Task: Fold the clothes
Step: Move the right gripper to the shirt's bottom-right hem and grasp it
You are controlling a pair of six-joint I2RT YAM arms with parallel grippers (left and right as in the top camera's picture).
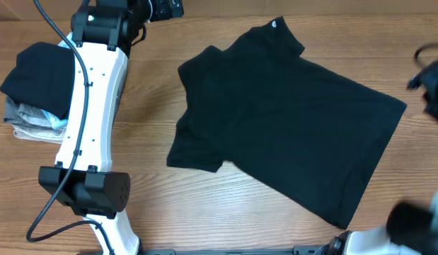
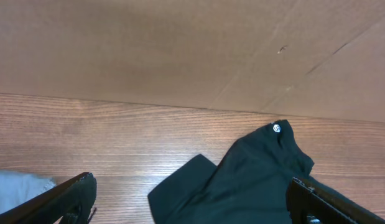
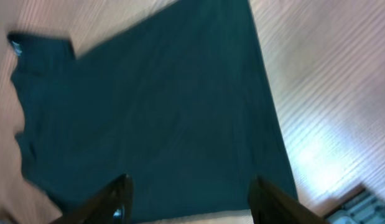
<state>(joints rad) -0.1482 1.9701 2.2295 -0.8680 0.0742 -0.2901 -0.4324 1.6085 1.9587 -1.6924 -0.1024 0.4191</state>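
The black T-shirt (image 1: 282, 120) lies spread flat on the wooden table, collar toward the left, a sleeve with a small logo toward the far edge, hem toward the right. My left gripper (image 2: 192, 180) is open and empty, held above the table beside the collar end; the shirt (image 2: 254, 180) and its logo (image 2: 277, 128) lie below it. In the overhead view this gripper (image 1: 160, 8) sits at the top edge. My right gripper (image 3: 189, 183) is open and empty, above the shirt (image 3: 167, 93) near its hem. In the overhead view it is a dark blur (image 1: 427, 74) at the right edge.
A stack of folded garments (image 1: 35, 92), dark on top with grey and pale ones under it, sits at the table's left. The white left arm (image 1: 91, 106) runs along beside it. The right arm's base (image 1: 410, 227) is blurred at the lower right.
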